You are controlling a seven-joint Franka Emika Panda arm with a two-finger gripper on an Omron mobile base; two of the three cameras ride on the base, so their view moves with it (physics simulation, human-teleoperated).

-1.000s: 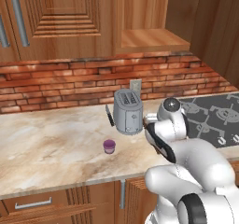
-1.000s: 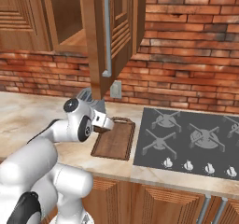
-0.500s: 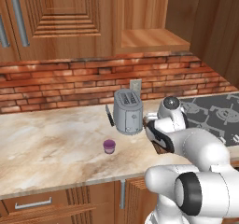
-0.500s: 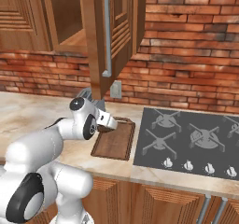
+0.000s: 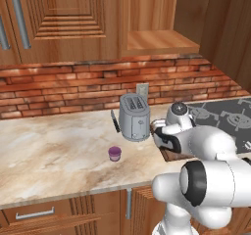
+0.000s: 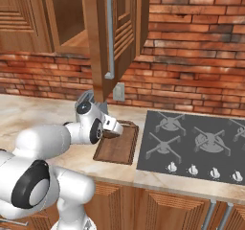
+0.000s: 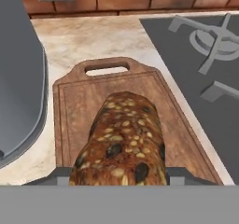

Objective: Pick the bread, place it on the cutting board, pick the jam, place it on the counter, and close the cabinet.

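Claw: the claw (image 7: 119, 176) is clamped on the bread (image 7: 122, 141), one finger on each flank of the loaf, and hangs low over the cutting board (image 7: 70, 111).
Bread: a seeded brown loaf, held in the claw and projecting forward from it; whether its underside already touches the wood cannot be told from the hand view.
Key relation: the bread lies directly above the cutting board, its long axis parallel to the board's long side and pointing toward the handle slot (so the release, by judgement, calls for a short descent and no sideways shift).
Cutting board: it rests on the surface (image 5: 54, 151) between the toaster (image 5: 134, 116) and the stovetop (image 6: 191, 147), handle end toward the brick wall.
Jam: the purple jar (image 5: 114, 153) stands on the surface, in front of the toaster and to its left, well apart from the claw.
Cabinet: the door (image 6: 112, 37) stands open above the board, its bar handle facing the stovetop side.
Obstacles: the toaster is just beside the board's edge; the open door hangs over the work area (a likely hazard when the arm rises).
Other things: a wall socket (image 6: 118, 91) sits in the brickwork behind the board.
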